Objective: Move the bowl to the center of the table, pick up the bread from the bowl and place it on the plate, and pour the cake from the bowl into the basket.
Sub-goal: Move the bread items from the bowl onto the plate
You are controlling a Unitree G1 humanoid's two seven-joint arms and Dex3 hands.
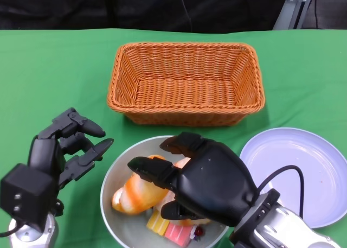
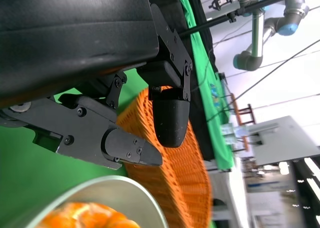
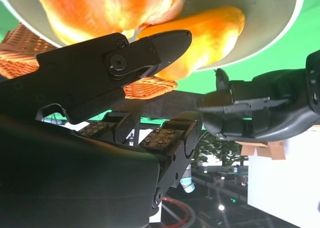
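Note:
A grey bowl point(image 1: 115, 166) sits near the table's front edge, in front of the basket. It holds an orange bread roll point(image 1: 133, 196) and a pink-and-yellow cake slice point(image 1: 168, 230). My right hand point(image 1: 209, 180) hovers over the bowl with its fingers spread above the bread, gripping nothing. The right wrist view shows those fingers point(image 3: 125, 63) close to the bread point(image 3: 210, 33) in the bowl point(image 3: 282, 23). My left hand point(image 1: 68, 147) is nearly closed just left of the bowl, apart from its rim. A pale lilac plate point(image 1: 309, 166) lies empty to the right.
An empty orange wicker basket point(image 1: 187, 82) stands behind the bowl at the table's middle. Green cloth covers the table. The left wrist view shows the left hand's fingers point(image 2: 125, 148) between the basket point(image 2: 175, 173) and the bowl's rim point(image 2: 100, 193).

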